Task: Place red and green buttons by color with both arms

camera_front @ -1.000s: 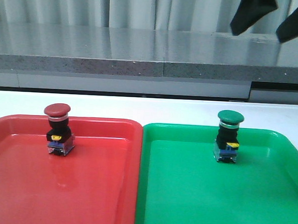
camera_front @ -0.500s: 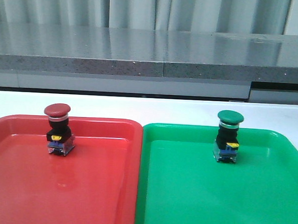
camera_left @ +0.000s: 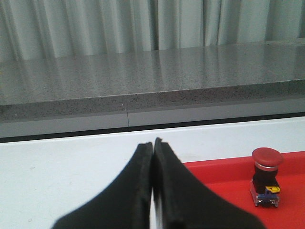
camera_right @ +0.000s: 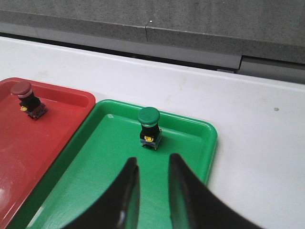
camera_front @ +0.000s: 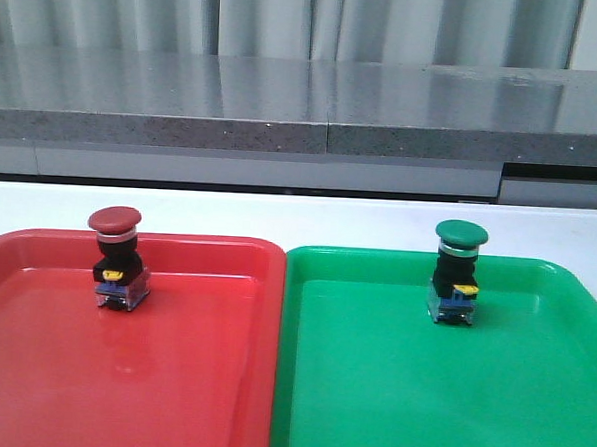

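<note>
The red button (camera_front: 114, 259) stands upright at the back of the red tray (camera_front: 170, 377). The green button (camera_front: 458, 274) stands upright at the back of the green tray (camera_front: 419, 400). Neither gripper shows in the front view. In the left wrist view my left gripper (camera_left: 153, 143) is shut and empty, raised over the white table beside the red tray (camera_left: 214, 176), with the red button (camera_left: 266, 176) off to one side. In the right wrist view my right gripper (camera_right: 151, 160) is open and empty, high above the green tray (camera_right: 109, 157), on the near side of the green button (camera_right: 149, 128); the red button (camera_right: 28, 100) also shows there.
The two trays lie side by side on a white table (camera_front: 309, 219). A grey stone ledge (camera_front: 285, 108) and a pale curtain run behind the table. Bare white table (camera_right: 257, 143) lies to the right of the green tray.
Earlier the right gripper's dark fingers showed at the upper right of the front view; they have since left that view. The buttons and trays have not moved.
</note>
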Motion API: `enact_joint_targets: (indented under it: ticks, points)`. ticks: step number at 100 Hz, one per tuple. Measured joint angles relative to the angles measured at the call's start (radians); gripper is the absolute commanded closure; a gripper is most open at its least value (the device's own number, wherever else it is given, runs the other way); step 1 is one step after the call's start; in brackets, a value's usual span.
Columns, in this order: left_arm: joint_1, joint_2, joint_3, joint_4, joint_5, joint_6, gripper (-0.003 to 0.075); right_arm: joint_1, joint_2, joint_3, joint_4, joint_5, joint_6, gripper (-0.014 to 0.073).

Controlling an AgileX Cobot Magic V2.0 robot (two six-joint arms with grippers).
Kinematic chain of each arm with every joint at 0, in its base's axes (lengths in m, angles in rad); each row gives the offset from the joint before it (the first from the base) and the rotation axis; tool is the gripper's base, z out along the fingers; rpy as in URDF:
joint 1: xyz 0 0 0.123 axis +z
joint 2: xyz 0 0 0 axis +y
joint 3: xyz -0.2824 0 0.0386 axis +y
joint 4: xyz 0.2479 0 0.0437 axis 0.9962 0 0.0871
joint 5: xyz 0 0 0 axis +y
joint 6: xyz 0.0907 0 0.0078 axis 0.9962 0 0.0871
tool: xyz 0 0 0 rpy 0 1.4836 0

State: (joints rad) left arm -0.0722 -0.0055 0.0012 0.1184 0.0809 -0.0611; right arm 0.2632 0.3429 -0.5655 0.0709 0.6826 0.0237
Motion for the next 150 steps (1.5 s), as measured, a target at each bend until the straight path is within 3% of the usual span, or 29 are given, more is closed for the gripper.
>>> enact_joint_targets:
  ticks: [12, 105, 124, 150]
  points:
    - [0.0, 0.0, 0.0, 0.0, 0.0, 0.0, 0.0739, 0.0, -0.002, 0.0, 0.0, 0.015, 0.0, 0.0667]
    - [0.0, 0.0, 0.0, 0.0, 0.0, 0.0, 0.0739, 0.0, -0.006, 0.004, -0.002, 0.025, -0.001, 0.066]
    - [0.0, 0.0, 0.0, 0.0, 0.0, 0.0, 0.074, -0.023, -0.091, 0.087, -0.004, -0.092, -0.001, 0.066]
    - [0.0, 0.0, 0.0, 0.0, 0.0, 0.0, 0.0739, -0.193, -0.256, 0.308, -0.006, -0.31, -0.001, 0.066]
